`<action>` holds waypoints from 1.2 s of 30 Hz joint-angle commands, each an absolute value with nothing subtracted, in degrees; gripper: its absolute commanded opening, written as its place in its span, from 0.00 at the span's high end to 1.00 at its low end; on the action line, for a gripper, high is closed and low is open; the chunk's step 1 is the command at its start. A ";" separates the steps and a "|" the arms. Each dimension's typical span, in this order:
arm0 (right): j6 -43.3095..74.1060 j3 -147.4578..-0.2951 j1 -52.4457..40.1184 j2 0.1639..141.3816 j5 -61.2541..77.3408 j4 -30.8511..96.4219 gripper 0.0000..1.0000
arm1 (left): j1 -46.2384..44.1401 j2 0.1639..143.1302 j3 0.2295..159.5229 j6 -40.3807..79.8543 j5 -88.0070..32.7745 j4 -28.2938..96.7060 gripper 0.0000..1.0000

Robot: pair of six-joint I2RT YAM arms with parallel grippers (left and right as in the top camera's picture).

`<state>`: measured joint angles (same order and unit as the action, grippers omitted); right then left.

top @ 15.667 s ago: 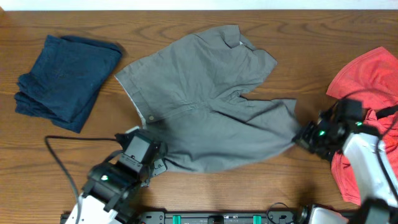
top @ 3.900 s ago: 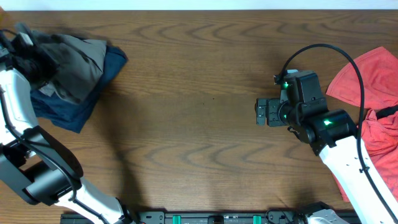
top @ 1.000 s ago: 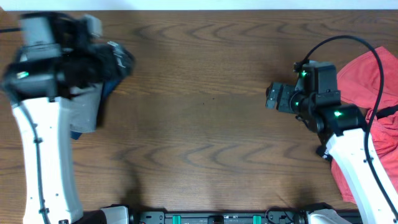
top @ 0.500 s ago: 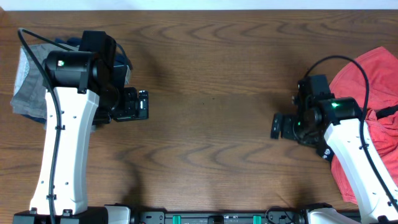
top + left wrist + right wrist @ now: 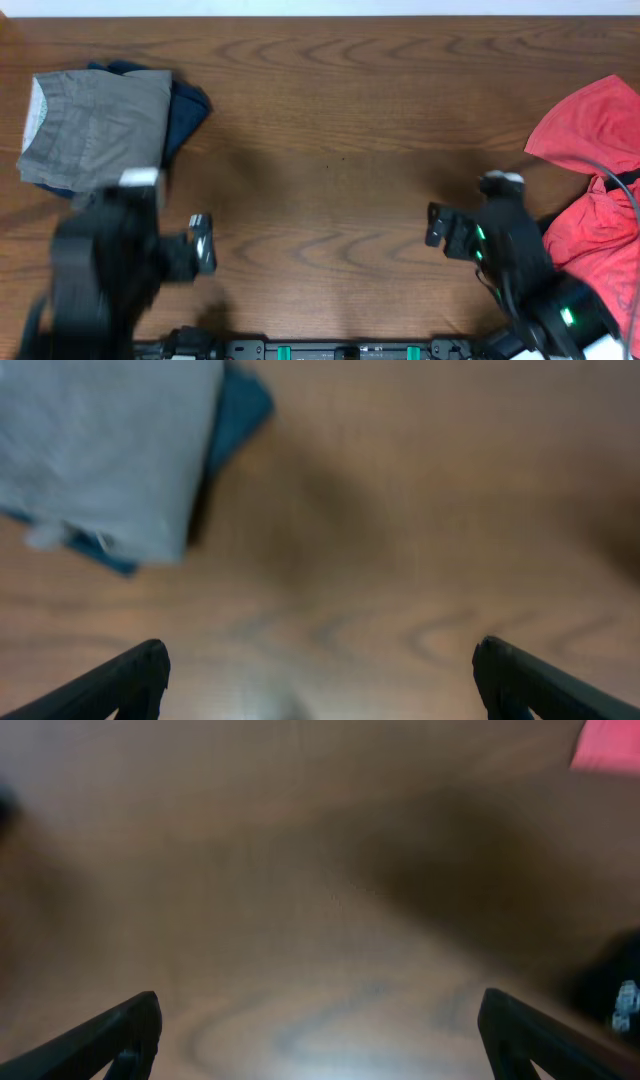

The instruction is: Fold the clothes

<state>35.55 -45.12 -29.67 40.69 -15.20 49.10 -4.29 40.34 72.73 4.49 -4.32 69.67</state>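
The folded grey shorts (image 5: 95, 130) lie at the table's far left on top of the navy blue piece (image 5: 187, 105), whose edge sticks out to the right; the left wrist view shows both, the shorts (image 5: 100, 450) and the navy piece (image 5: 240, 415). A crumpled red piece (image 5: 590, 200) lies at the right edge. My left gripper (image 5: 200, 257) is blurred, near the front left, open and empty (image 5: 320, 680). Beside the red piece, my right gripper (image 5: 437, 228) stands open over bare wood (image 5: 320, 1035). A black piece shows at the right edge of the right wrist view.
The wooden table (image 5: 330, 150) fills the view. A dark cable (image 5: 610, 185) runs over the red cloth at the right. A corner of red cloth (image 5: 605, 745) shows at the top right of the right wrist view.
My left arm has let go of the grey shorts on the navy piece and pulled back toward the front edge. My right arm has risen.
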 commanded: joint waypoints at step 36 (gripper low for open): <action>39.35 -39.64 -28.99 29.04 -23.75 58.39 0.01 | -4.32 18.28 66.13 4.97 -3.38 67.22 0.02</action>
<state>38.61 -40.56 -30.74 30.57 -23.94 57.56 -4.29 18.41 66.35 4.49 -4.05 67.33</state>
